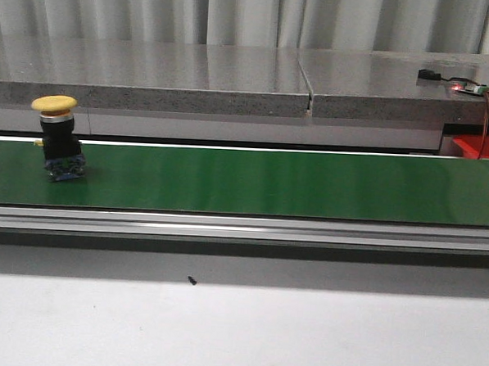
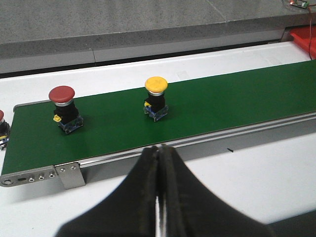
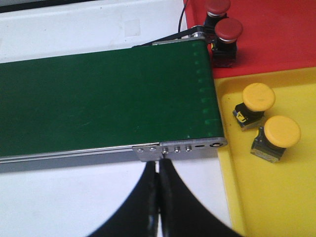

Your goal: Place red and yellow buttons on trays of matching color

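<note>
On the green belt [image 2: 207, 106], yellow button [image 2: 156, 85] upright beside red button [image 2: 62, 94], both claws [image 2: 159, 150] [image 3: 159, 165] pinched closed and empty, trays [image 3: 256, 197] already part-filled; likely to topple a top-heavy button with a late, off-centre grab.

Soft, even light fills the room, apparently from overhead. The green belt [image 1: 269, 180] carries a pale sheen along its length. The yellow button [image 1: 57, 136] at the left of the front view looks smeared by motion blur. Both wrist views are sharper, though the black fingers [image 2: 148, 197] close to the lens go soft and featureless.
</note>
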